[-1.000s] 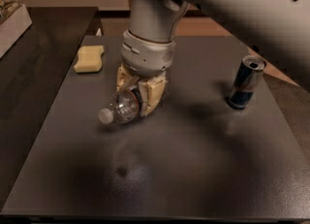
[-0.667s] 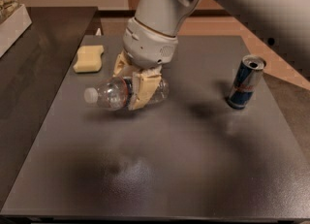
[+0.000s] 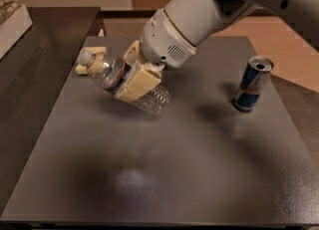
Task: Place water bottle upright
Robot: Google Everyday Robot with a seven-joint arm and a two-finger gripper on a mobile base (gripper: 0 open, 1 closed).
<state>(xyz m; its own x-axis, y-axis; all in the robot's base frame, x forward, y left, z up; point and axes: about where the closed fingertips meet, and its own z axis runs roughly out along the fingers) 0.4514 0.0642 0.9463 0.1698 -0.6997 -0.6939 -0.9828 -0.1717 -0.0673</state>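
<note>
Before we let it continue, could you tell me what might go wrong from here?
The gripper holds the water bottle tilted above the table, cap up-left; released before vertical, it would likely topple and roll. The upright can at the picture's right could be knocked if the arm swings that way.

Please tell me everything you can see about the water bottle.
The water bottle is small, clear ribbed plastic, with a white screw cap and a red-and-blue band around its middle. It is tilted, cap up and left, base lower right. The pincer grips its middle above the dark table; the bottle seems lifted off it.
</note>
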